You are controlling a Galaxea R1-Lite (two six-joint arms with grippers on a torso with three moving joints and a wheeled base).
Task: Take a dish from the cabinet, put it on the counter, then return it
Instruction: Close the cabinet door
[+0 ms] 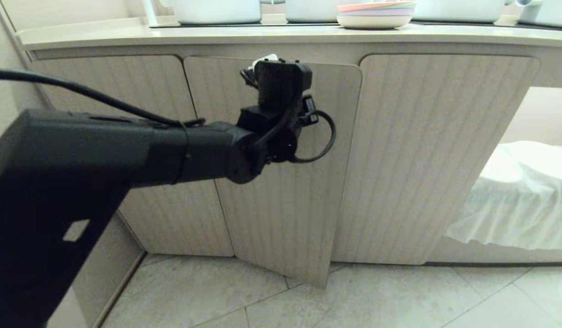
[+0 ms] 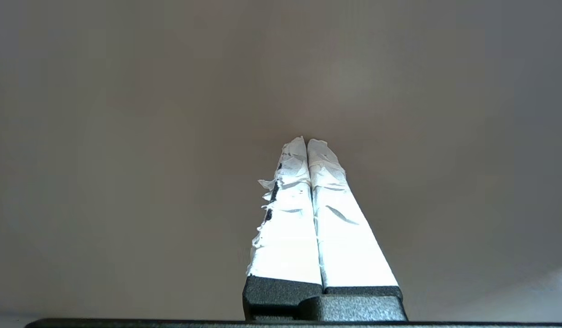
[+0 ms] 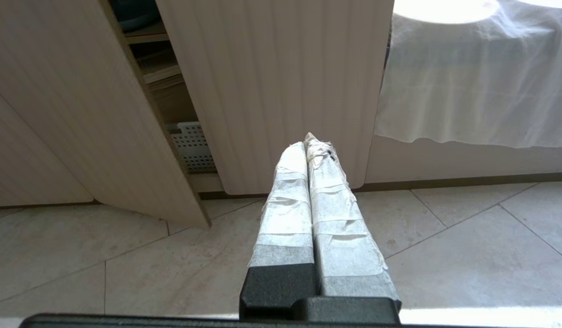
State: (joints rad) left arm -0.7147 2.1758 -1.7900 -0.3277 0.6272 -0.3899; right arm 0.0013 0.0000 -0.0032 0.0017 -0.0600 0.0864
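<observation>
Reaching toward the cabinet (image 1: 413, 155), the left pincer (image 1: 268, 59) sits closed and empty at the top edge of the ajar middle door (image 1: 281, 191), below the counter (image 1: 281, 36). Right pincer (image 3: 311, 141): closed, empty, low over the floor (image 3: 445, 255). Dish: only a dark sliver on the inner shelf (image 3: 146, 36), unidentifiable. Pastel plate stack (image 1: 375, 13): on the counter.

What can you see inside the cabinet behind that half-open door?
Through the gap beside the ajar door: shelf boards, a white perforated basket low down, and something dark blue on the top shelf, possibly the dish. The doors cover everything else.
</observation>
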